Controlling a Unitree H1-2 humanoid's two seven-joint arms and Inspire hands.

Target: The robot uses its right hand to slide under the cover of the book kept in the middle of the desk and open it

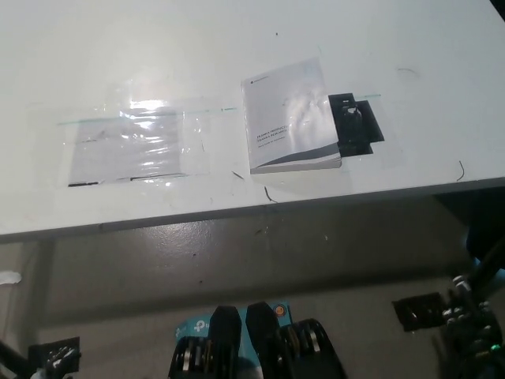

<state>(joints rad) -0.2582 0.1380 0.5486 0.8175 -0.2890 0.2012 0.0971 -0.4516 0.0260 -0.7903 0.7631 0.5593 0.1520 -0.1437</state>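
A closed book (289,117) with a white and grey cover lies on the white desk (237,39), right of the middle, slightly turned. A black flat piece (357,124) touches its right edge. My black right hand (473,320) hangs low at the bottom right, below the desk's front edge and well away from the book. It is dark, and its state does not show. A black shape at the bottom left is my left hand, partly out of frame.
A clear plastic sheet (130,146) is taped flat on the desk left of the book, glaring under the light. The desk's front edge (237,212) runs across the middle of the picture, with grey floor (237,260) below it.
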